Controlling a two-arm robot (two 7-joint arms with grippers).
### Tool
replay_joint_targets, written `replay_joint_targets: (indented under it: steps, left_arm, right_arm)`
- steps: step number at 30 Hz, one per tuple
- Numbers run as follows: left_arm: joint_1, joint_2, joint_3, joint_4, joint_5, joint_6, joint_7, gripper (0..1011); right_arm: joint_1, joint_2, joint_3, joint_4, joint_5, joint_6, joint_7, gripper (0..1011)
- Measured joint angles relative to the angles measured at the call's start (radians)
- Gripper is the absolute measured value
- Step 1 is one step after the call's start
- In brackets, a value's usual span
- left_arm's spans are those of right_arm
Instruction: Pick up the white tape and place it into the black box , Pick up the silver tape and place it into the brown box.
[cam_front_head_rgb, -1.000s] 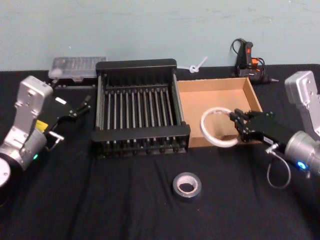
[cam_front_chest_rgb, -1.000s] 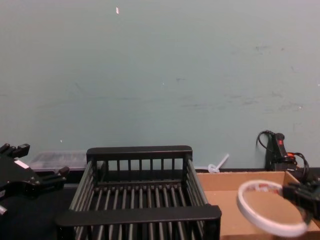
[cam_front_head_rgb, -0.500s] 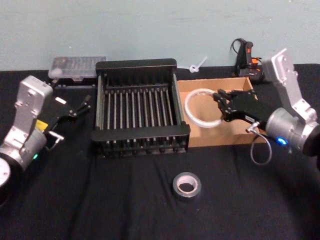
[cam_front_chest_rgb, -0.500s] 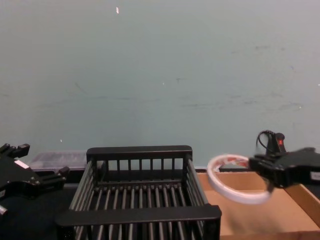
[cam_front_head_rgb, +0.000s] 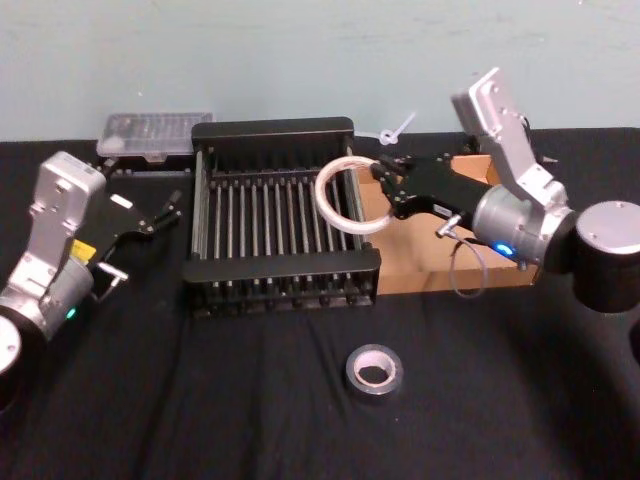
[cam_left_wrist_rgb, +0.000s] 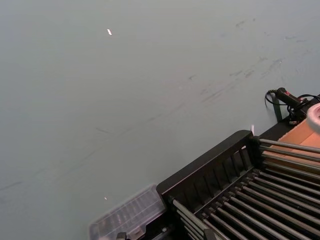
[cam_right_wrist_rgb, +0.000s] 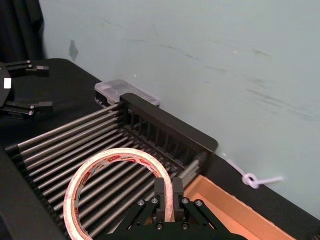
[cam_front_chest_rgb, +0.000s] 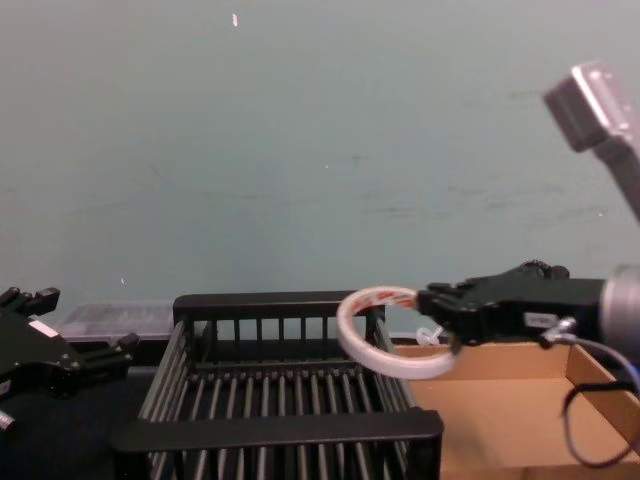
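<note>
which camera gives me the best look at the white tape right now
The right wrist view: the white tape sits close up in the right gripper, red print visible. Head view shows it over the black box; chest view shows it side-on; left wrist, an edge.

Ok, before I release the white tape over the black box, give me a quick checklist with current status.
1. Right gripper shut on the white tape: ok.
2. Tape over the black box: not ok, it hangs over the box's right rim, partly outside.
3. Tape above the rim: ok in the chest view.
4. Left gripper away from the drop spot: ok, beside the box's left wall, jaws open.
5. Silver tape waiting on the table: ok.
6. Brown box ready: ok.
</note>
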Motion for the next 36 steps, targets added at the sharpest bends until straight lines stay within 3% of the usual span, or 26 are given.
replay_joint_targets:
  steps: [9,16,32,35,36]
  left_arm:
    - [0.000,0.000,0.000,0.000,0.000,0.000,0.000,1001]
    - [0.000,0.000,0.000,0.000,0.000,0.000,0.000,1001]
    - [0.000,0.000,0.000,0.000,0.000,0.000,0.000,1001]
    - [0.000,0.000,0.000,0.000,0.000,0.000,0.000,1001]
    - [0.000,0.000,0.000,0.000,0.000,0.000,0.000,1001]
  right_arm:
    - [0.070,-0.068,-0.043,0.091,-0.029,-0.021,0.016,95]
    - [0.100,-0.098,-0.056,0.137,-0.048,-0.032,0.014,95]
    - [0.096,-0.094,-0.054,0.130,-0.046,-0.031,0.012,95]
    - [0.096,-0.094,-0.054,0.129,-0.046,-0.030,0.012,138]
    - [0.095,-0.093,-0.054,0.129,-0.045,-0.030,0.012,194]
